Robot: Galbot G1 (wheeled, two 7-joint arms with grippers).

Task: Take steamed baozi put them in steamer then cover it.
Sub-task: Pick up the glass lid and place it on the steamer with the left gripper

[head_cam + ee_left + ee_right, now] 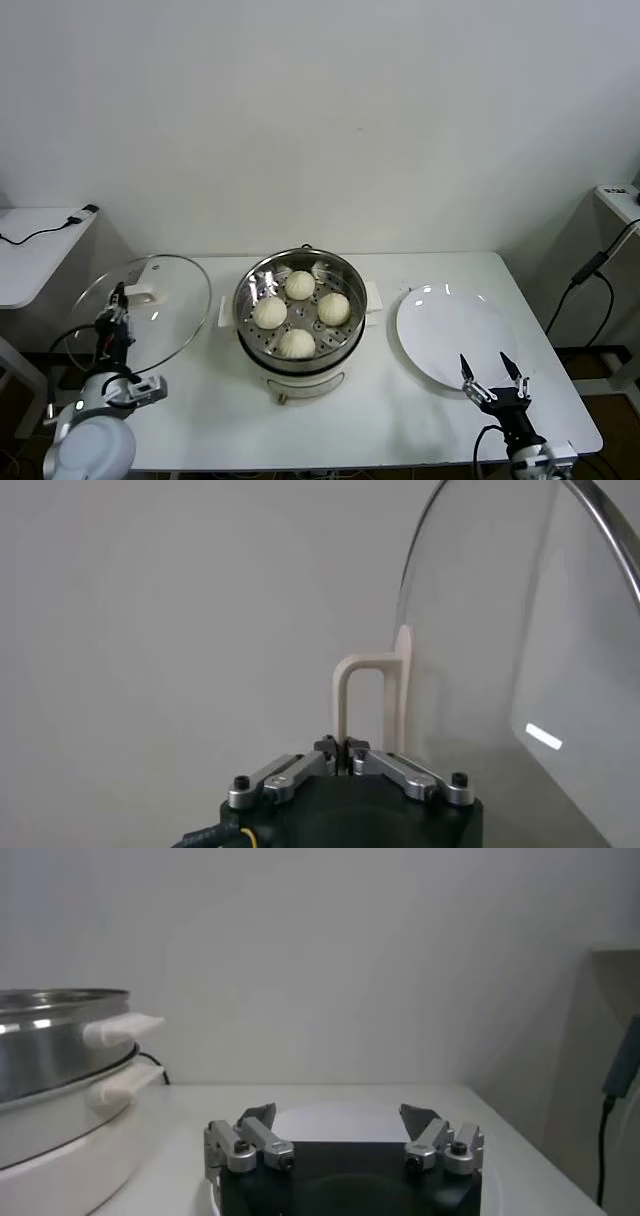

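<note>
Four cream-white baozi [300, 285] [333, 308] [269, 312] [296, 343] sit on the perforated tray inside the shiny steamer [243, 292], at the table's middle. My left gripper [118, 300] [342, 748] is shut on the cream handle [365, 695] of the glass cover [160, 300] [520, 660]. It holds the cover lifted and tilted to the left of the steamer. My right gripper [494, 372] [338, 1116] is open and empty, low at the front right, at the near edge of the white plate [450, 330]. The steamer's side [50, 1048] also shows in the right wrist view.
The empty white plate [330, 1122] lies to the right of the steamer. A small white side table [30, 250] with a black cable stands at the far left. Another black cable [590, 270] hangs past the table's right edge. The white table [400, 425] ends close in front.
</note>
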